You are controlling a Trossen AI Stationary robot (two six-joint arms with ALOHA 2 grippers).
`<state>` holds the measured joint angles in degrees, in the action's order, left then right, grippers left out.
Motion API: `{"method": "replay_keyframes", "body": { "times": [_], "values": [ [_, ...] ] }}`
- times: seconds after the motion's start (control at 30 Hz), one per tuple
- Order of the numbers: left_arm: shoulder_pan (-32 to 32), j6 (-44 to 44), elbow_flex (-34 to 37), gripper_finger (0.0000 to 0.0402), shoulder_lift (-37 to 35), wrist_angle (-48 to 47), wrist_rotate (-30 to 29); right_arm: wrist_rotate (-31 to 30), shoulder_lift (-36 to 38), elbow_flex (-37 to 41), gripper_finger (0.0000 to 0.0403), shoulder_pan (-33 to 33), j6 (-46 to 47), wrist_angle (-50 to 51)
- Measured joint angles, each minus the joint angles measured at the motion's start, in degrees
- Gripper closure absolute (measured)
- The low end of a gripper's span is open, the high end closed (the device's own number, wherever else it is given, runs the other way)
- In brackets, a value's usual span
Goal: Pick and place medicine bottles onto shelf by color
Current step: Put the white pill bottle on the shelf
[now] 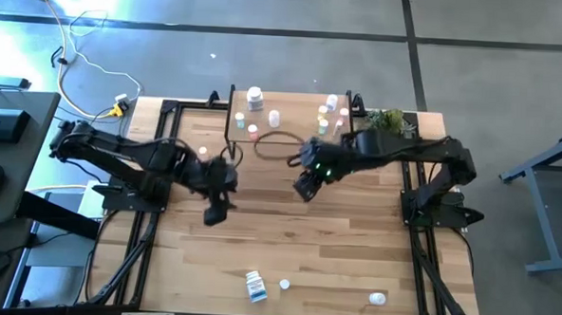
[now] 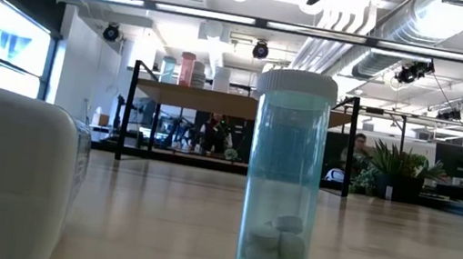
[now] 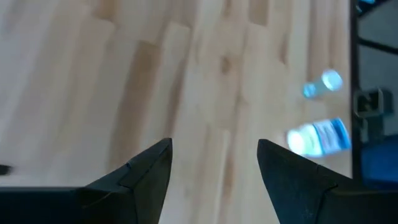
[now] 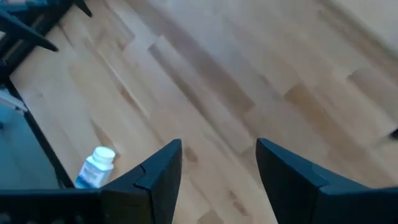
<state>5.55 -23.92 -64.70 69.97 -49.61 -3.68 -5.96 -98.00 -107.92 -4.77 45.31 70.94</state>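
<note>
Plank tabletop, three bottles near front, shelf perhaps holding several

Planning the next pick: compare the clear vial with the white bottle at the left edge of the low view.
The clear vial is see-through, teal-tinted, with tablets showing at its bottom; the white bottle is opaque. The vial is slim, upright and wholly in view, white cap included; the white bottle looks far wider and is cut off by the picture's edge. Both rest on the wooden tabletop.
</note>
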Motion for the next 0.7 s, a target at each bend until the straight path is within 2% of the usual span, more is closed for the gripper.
{"method": "replay_keyframes", "body": {
  "times": [0.3, 0.7],
  "values": [
    [11.53, -3.75, 4.37, 0.0177, 0.03, 4.86, -0.1, -0.02, -5.15, 0.0, 0.0206, -5.79, 9.25, -2.6],
    [20.42, -6.0, 4.54, 0.0177, 3.69, 11.23, -2.43, 0.22, -8.83, 0.0, 0.0206, -10.88, 15.2, -6.69]
  ]
}}
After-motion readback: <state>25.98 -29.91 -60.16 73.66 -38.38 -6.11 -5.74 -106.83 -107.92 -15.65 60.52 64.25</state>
